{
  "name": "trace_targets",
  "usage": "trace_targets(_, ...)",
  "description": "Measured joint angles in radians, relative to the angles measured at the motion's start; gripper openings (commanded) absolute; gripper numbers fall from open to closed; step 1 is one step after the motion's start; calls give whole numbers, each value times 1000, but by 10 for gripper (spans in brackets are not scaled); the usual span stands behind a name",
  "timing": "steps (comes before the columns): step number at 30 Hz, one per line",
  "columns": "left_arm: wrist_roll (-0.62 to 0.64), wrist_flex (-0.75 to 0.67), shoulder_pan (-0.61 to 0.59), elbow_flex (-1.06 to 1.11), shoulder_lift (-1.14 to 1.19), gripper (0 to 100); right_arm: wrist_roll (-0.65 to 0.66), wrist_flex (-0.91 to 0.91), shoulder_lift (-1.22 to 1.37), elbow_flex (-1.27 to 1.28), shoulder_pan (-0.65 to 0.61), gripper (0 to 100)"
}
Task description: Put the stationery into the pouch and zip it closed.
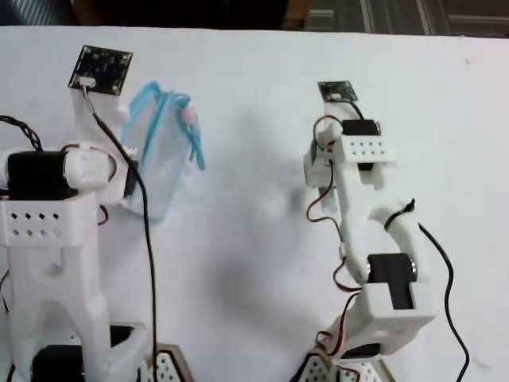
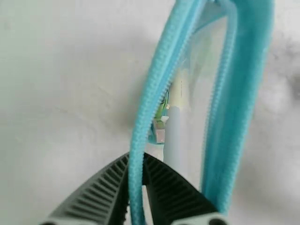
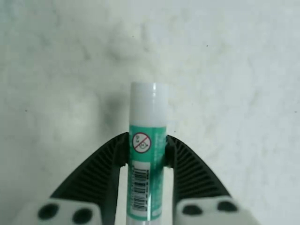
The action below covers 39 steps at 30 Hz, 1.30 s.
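The right fingers (image 3: pixel 105 166) clamp a glue stick (image 3: pixel 148 112) over the bench (image 1: pixel 262 72), well right of the pouch (image 1: pixel 159 155), so it is not yet in. The left fingers (image 2: pixel 108 183) pinch the pouch's open zipper edge, far left; something pale seems to be inside. Zipping remains.

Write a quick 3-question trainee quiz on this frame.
1. True or false: the right end effector is shut on a glue stick.
2. The left end effector clamps the pouch by: A) its blue zipper edge, B) its bottom corner, C) nothing at all.
3. Fill in: the pouch's zipper is ___ (open/closed).
Key: 1 true; 2 A; 3 open.
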Motion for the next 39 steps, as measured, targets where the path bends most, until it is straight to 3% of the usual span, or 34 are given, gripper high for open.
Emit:
trace_targets(3, 0, 0, 0, 0, 0, 22, 0, 0, 0, 0, 3, 42)
trace_targets(10, 0, 0, 0, 0, 0, 22, 0, 0, 0, 0, 2, 238)
trace_targets(18, 0, 0, 0, 0, 0, 22, 0, 0, 0, 0, 2, 220)
trace_targets(22, 0, 0, 0, 0, 0, 22, 84, 14, 0, -32, 3, 193)
trace_targets(27, 0, 0, 0, 0, 0, 22, 209, 212, 37, -265, -9, 150)
trace_targets(35, 0, 0, 0, 0, 0, 22, 232, 462, 450, -764, -2, 202)
trace_targets(39, 0, 0, 0, 0, 0, 22, 232, 488, 582, -893, 2, 210)
